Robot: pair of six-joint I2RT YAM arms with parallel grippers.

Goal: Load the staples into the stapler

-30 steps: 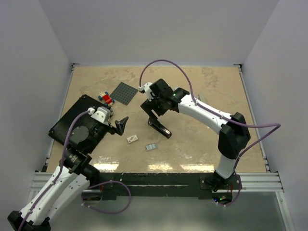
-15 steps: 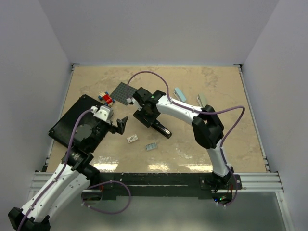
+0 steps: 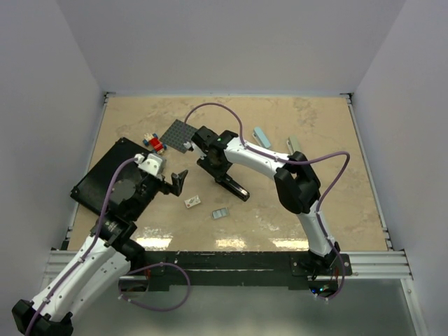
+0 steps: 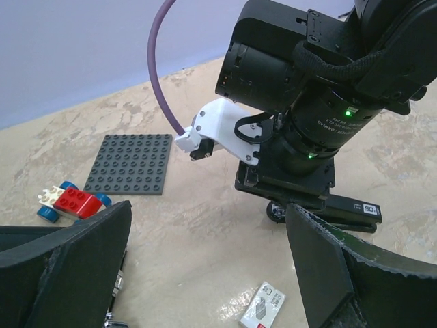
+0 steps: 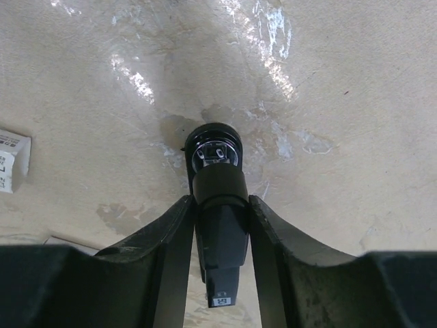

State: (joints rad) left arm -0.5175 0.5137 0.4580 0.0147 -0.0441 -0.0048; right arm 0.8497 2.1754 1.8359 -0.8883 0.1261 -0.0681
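Tan counter (image 3: 339, 195), left hand (image 3: 175, 182) gaping wide with nothing in it, right hand (image 5: 220, 205) clamped on the black stapler (image 5: 217, 154) mid-counter. The stapler's white tag (image 4: 369, 208) shows up in the wrist views but it's unreadable, same for the print on the little white box (image 4: 263, 305). The staples (image 3: 220, 213) lie near the counter's front edge, plain from overhead.

The right arm (image 3: 297, 187) has folded in. Its elbow was out near the right edge of the surface (image 3: 315, 112) and now sits nearer the middle. The right claw (image 3: 212, 162) has slid a little toward the left edge and come down over the far end of the stapler (image 3: 236, 187). Its fingers (image 5: 171, 246) have drawn in close on both sides of the stapler. A small pale blue piece (image 3: 262, 136) near the far edge has come into view.
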